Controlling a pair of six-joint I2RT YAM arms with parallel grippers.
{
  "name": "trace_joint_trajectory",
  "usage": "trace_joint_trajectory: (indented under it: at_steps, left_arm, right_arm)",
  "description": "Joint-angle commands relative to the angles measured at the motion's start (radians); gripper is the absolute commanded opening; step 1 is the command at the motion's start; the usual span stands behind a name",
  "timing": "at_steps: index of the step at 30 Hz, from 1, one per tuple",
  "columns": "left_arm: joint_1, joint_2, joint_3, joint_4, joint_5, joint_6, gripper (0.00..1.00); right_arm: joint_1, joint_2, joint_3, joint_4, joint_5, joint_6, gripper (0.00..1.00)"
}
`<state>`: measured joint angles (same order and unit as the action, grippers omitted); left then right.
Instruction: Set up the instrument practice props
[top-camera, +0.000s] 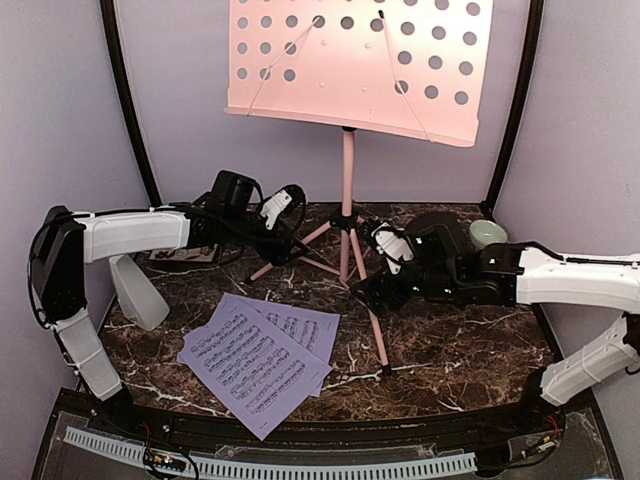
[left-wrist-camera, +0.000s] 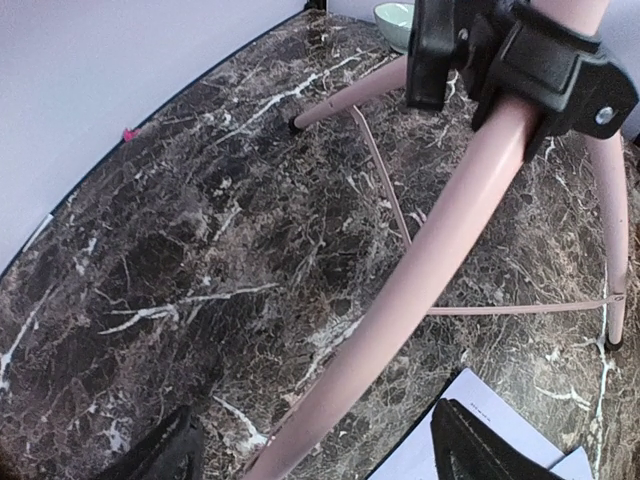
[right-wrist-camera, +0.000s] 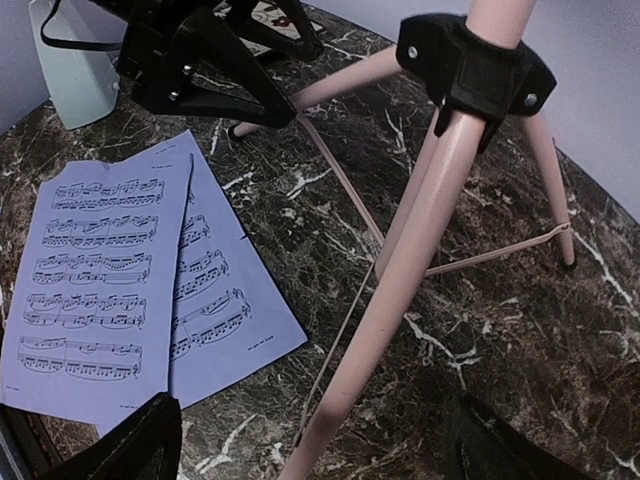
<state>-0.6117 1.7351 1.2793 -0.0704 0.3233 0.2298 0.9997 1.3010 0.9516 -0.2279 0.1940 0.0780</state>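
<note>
- Left gripper is hanging released low over the table. Its fingers are standing wide apart.
- The left leg of the stand is running between these fingers. In the wrist view neither finger is touching it.
- Right gripper is also released, with its fingers spread wide. The front leg is passing between them, and no contact is showing there either.
- The stand is standing upright on its three legs between the two grippers. The black hub where the legs are meeting is just ahead of each gripper and a little above it.
- The pink perforated plate is sitting at the top of the pole, high above both grippers and tilted back.
- The sheets are lying flat on the table, one overlapping the other. They are lying beside the right gripper, on its left, and nearer the arm bases than the left gripper.
- One corner of the sheets is showing just beside the left gripper's right finger.
- The metronome is standing upright well apart from the left gripper, on the left beside that arm's elbow.
- A bowl is sitting behind the right gripper, on the far side of its wrist, near the back right corner.
- A tile is lying under the left arm, behind the gripper, and it is mostly hidden.
</note>
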Motion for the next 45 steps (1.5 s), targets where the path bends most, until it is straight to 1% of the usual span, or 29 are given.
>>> trace_joint_trajectory:
  at_steps: [1,4,8,11,14,17,20,23,25,30,34,40,45]
  left_arm:
    - [0.021,0.050,0.052,-0.071,0.079,0.037,0.79]
    - [0.021,0.086,0.076,-0.078,0.099,0.036,0.73]
    - [0.021,0.113,0.079,-0.054,0.071,0.011,0.60]
    - [0.023,0.110,0.054,0.011,0.010,-0.017,0.54]
    - [0.026,0.107,0.030,0.072,-0.014,-0.027,0.47]
    - [0.030,0.111,0.024,0.112,-0.033,-0.028,0.36]
    - [0.032,0.115,0.015,0.154,-0.042,-0.023,0.30]
    - [0.034,0.120,-0.004,0.222,-0.051,-0.025,0.23]
    - [0.035,0.130,-0.003,0.251,-0.060,-0.022,0.19]
    - [0.042,0.173,0.041,0.287,-0.116,0.008,0.07]
    - [0.056,0.214,0.100,0.294,-0.155,0.023,0.03]
    - [0.076,0.280,0.187,0.299,-0.213,0.032,0.02]
    - [0.083,0.306,0.229,0.274,-0.210,0.054,0.03]
  right_arm:
    - [-0.059,0.071,0.038,0.047,-0.111,0.129,0.89]
    - [-0.082,0.116,0.059,0.048,-0.113,0.147,0.85]
    - [-0.091,0.186,0.116,0.023,-0.056,0.155,0.68]
    - [-0.093,0.235,0.160,0.008,0.009,0.158,0.59]
    - [-0.097,0.271,0.191,0.007,0.066,0.153,0.49]
    - [-0.104,0.313,0.233,0.001,0.101,0.141,0.36]
    - [-0.112,0.342,0.263,-0.001,0.118,0.119,0.20]
    - [-0.114,0.356,0.278,0.019,0.137,0.081,0.11]
    - [-0.119,0.367,0.288,0.041,0.156,0.051,0.01]
    - [-0.140,0.400,0.320,0.095,0.194,-0.035,0.00]
    - [-0.172,0.422,0.334,0.155,0.183,-0.089,0.00]
    - [-0.224,0.480,0.370,0.196,0.124,-0.143,0.00]
    - [-0.275,0.506,0.398,0.203,0.075,-0.132,0.00]
